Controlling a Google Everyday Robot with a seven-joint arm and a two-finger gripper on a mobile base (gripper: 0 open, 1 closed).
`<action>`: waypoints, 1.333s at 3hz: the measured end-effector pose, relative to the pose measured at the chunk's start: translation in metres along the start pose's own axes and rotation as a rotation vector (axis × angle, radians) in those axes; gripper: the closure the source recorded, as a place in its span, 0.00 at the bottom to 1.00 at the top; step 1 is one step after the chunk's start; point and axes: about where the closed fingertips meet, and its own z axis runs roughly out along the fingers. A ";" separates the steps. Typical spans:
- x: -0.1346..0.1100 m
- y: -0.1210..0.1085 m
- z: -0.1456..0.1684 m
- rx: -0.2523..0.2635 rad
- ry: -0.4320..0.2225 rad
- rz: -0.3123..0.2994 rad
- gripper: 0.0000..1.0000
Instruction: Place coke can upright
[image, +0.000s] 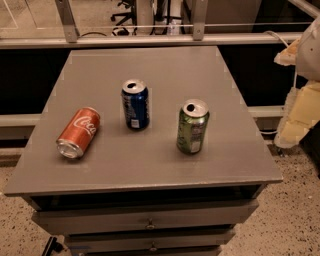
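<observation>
While the gripper (298, 118) hangs as a pale shape just off the right side of the table (165, 170), level with the cans in depth, I cannot tell whether it is spread or pressed together; it holds nothing that shows.

Nearest, below and to the gripper's left, is the right edge of the tabletop. Next comes the coke can (78, 132), lying on its side at the far left of the table, well apart from the gripper, one silver end toward the front edge. It is not yet upright.

Between it and the gripper stands the green can (193, 126), the closest can to the gripper. A little farther back and left of that stands the blue can (135, 104). Beyond the table runs a pale rail (150, 41).

The main risk, as I judge it, is the reach: a straight sweep leftward passes the green can and could topple it. A lying can also rolls easily; a glancing touch on its round side could send it toward the left or front edge. Letting go while it is tilted would drop it flat again.
</observation>
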 end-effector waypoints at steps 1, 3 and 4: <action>0.000 0.000 0.000 0.000 0.000 0.000 0.00; -0.035 -0.009 -0.012 0.026 0.003 -0.074 0.00; -0.076 -0.018 -0.018 0.034 0.003 -0.156 0.00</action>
